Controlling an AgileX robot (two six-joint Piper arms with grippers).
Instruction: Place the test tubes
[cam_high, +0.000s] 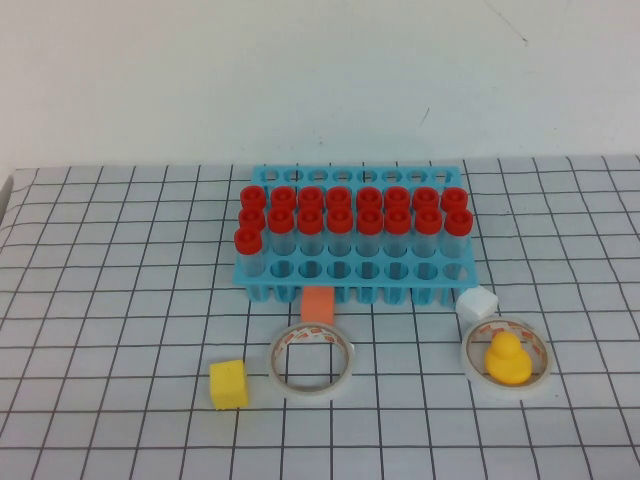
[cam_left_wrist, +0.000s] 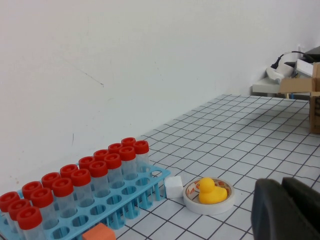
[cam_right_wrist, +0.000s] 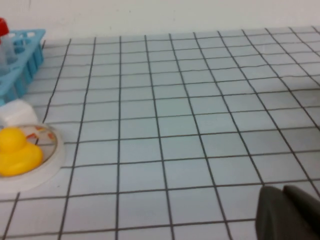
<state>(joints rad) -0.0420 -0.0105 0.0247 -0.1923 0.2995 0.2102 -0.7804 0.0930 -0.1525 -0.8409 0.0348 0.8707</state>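
A blue test tube rack stands at the middle back of the gridded table, with several red-capped test tubes upright in its rows; it also shows in the left wrist view and its end in the right wrist view. Neither arm appears in the high view. My left gripper is shut with nothing in it, off to the side of the rack, past the duck. My right gripper is shut and empty, low over bare table well away from the rack.
A yellow duck sits inside a tape roll at front right, a white cube beside it. A second tape roll, an orange block and a yellow cube lie in front of the rack.
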